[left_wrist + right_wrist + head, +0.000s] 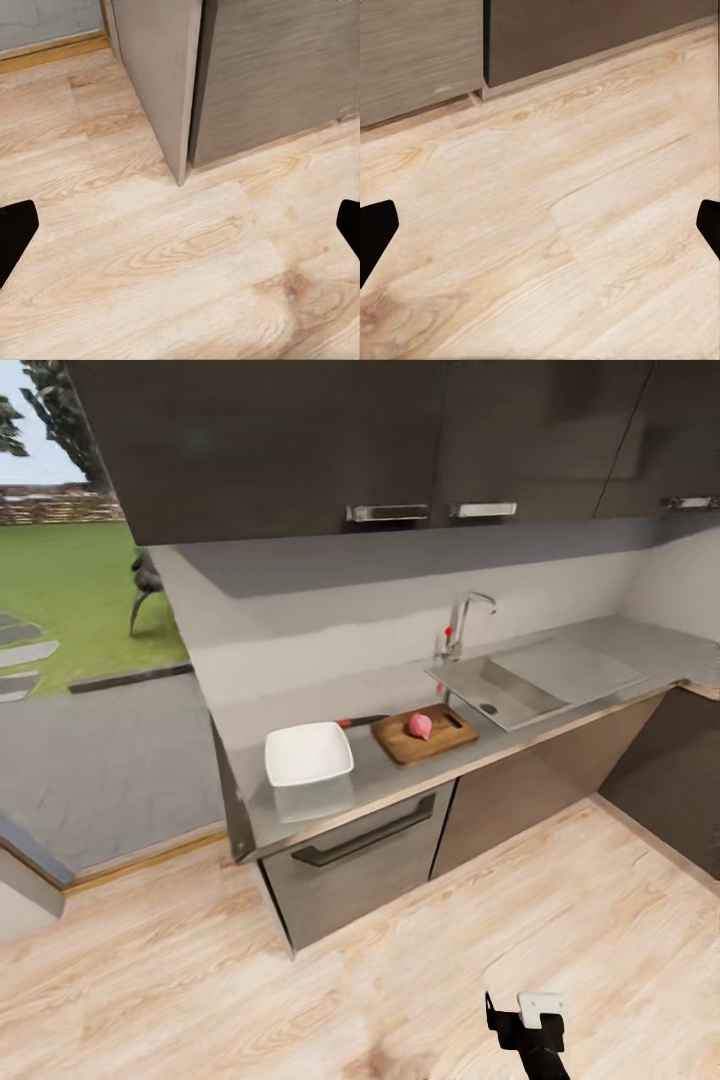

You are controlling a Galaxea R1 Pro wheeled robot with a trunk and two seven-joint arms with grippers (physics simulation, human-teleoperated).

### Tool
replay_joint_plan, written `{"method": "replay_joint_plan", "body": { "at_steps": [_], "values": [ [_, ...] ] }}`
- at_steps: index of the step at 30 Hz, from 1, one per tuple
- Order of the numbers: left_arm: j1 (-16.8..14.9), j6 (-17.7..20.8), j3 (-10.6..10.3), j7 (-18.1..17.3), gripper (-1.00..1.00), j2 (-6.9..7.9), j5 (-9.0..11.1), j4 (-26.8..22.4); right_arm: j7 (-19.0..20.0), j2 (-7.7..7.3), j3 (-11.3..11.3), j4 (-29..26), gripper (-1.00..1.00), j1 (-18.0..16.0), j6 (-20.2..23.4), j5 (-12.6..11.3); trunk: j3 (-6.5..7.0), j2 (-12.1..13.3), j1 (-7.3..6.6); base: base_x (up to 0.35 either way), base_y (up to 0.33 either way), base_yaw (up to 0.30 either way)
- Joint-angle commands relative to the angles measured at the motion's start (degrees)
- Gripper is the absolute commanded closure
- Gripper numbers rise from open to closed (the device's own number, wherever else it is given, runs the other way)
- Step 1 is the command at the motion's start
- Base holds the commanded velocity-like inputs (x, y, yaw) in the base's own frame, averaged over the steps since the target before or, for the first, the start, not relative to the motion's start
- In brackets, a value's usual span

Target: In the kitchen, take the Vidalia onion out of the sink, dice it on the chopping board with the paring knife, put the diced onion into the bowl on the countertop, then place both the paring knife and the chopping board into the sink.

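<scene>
Two pincers hang low over the pale wood-plank floor (pixel 187 262) as you stand back from the kitchen run, both spread wide and holding nothing: the left pincer (pixel 180 232) looks down at a cabinet corner, the right pincer (pixel 540 232) at the dark cabinet base. Ahead, the long grey L-shaped surface (pixel 400 690) carries everything you need. The pink-red Vidalia onion (pixel 420 726) already sits whole on the rectangular dark-brown wooden chopping board (pixel 424 734), which lies just beside the rectangular stainless-steel sink (pixel 500 695) with its chrome faucet (pixel 465 622), a short carry from basin to board. The slim red-handled paring knife (pixel 360 721) rests behind the board's near-left corner, between it and the shallow white squarish bowl (pixel 308 754), so blade, board and bowl line up for dicing and transfer. The board sits close to the surface's front edge, and the bowl is farther back; judge your reach so nothing gets nudged off. Open floor in front of the cabinets gives you room to roll in, while the dark upper cabinets (pixel 350 440) overhang the work area and cap your arm height.
</scene>
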Motion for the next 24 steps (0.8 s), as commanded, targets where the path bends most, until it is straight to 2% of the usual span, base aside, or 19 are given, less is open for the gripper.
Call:
{"method": "replay_joint_plan", "body": {
  "at_steps": [1, 24],
  "values": [
    [0.0, -0.2, -0.3, 0.5, -1.0, 0.09, 0.3, 0.0, -0.3, 0.03, -0.2, 0.1, -1.0, -0.1, -0.2, 0.6, -0.06, -0.1, 0.03, 0.0, 0.315, -0.248],
    [0.0, -0.2, -0.3, 0.4, -1.0, 0.09, 0.3, 0.2, -0.3, 0.02, -0.2, 0.1, -1.0, -0.1, -0.1, 0.5, 0.74, -0.1, 0.03, 0.0, 0.315, -0.264]
  ]
}}
